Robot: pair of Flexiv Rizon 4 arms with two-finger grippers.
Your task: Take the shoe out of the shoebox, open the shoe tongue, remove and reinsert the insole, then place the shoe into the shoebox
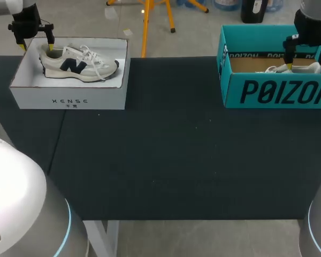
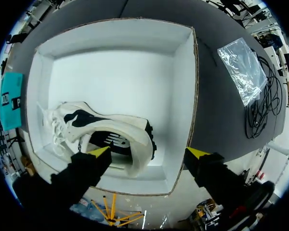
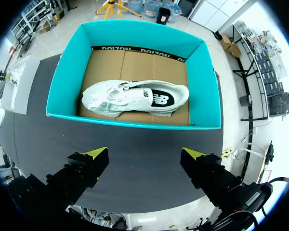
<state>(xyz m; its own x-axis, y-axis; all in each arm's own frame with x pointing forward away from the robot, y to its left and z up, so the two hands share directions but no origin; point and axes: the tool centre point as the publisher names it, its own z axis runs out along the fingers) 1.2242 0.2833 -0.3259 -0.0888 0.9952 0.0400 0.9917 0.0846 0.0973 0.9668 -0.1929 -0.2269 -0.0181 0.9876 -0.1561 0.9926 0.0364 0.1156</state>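
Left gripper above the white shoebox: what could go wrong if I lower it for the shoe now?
1. The left gripper is open, with one finger over the heel of the shoe and the other seemingly over the side wall of the white shoebox. Going straight down may strike or crush that wall.
2. The heel lies near that wall, leaving the finger little room, and the loose laces might snag on lifting.

Teal shoebox (image 1: 257,91) partly beyond edge

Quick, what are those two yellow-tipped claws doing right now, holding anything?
Left gripper: open, holding nothing.
Right gripper: open, holding nothing.
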